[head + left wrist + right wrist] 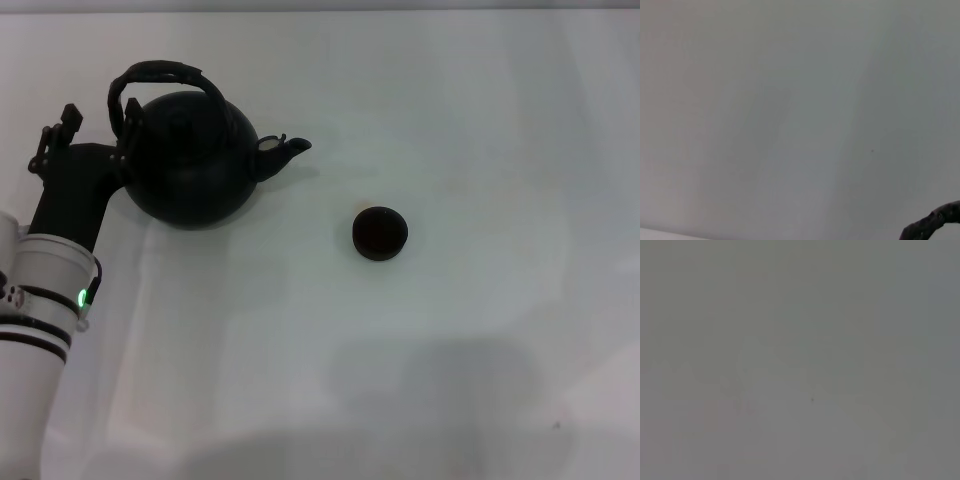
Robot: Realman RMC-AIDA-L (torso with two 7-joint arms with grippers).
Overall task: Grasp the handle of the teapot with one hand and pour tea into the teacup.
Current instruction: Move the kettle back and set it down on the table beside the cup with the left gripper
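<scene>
The black round-bellied teapot point(190, 160) stands on the white table at the far left, its spout point(285, 152) pointing right toward the teacup. Its rough arched handle point(160, 73) rises over the lid; a short piece of the handle point(935, 224) also shows in the left wrist view. The small dark teacup point(380, 233) sits to the right of the spout, apart from the pot. My left gripper point(122, 130) is against the left end of the handle, partly in front of the pot's body. My right arm is out of view.
The white tabletop point(450, 380) stretches wide to the right and toward the near side of the teacup. My left arm's white forearm point(45, 300) comes in along the left edge. The right wrist view shows only plain grey surface.
</scene>
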